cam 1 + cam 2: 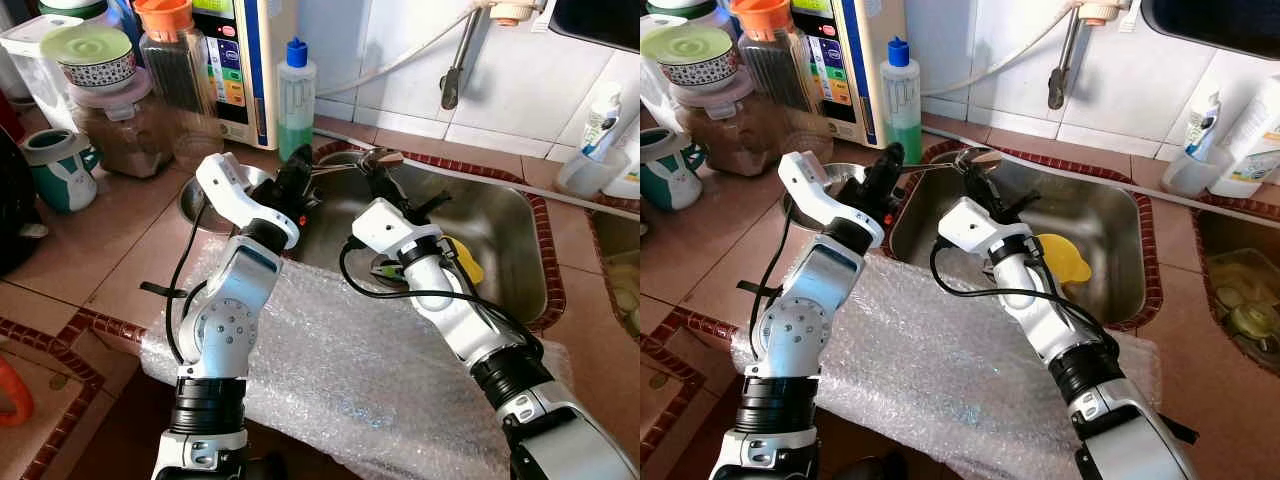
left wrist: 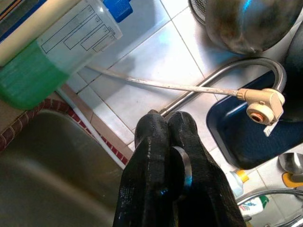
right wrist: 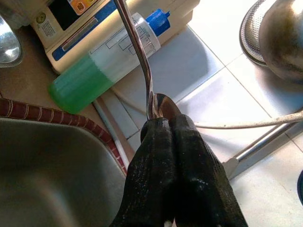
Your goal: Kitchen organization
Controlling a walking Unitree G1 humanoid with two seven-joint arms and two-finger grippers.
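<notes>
A metal spoon [image 1: 345,166] hangs level over the back left corner of the steel sink [image 1: 500,230], held between both grippers. My right gripper [image 1: 380,165] is shut on the spoon's bowl, and the right wrist view shows the bowl [image 3: 158,106] pinched at the fingertips with the handle [image 3: 137,47] running away toward the green bottle. My left gripper [image 1: 300,162] is shut around the handle's other end; a rounded metal piece [image 2: 183,165] shows between its fingers [image 2: 151,142].
A green soap bottle [image 1: 296,100] stands just behind the grippers. A steel bowl [image 1: 195,205], jars and a mug [image 1: 60,170] crowd the counter to the left. Bubble wrap [image 1: 350,370] covers the front counter edge. A yellow item [image 1: 465,258] lies in the sink.
</notes>
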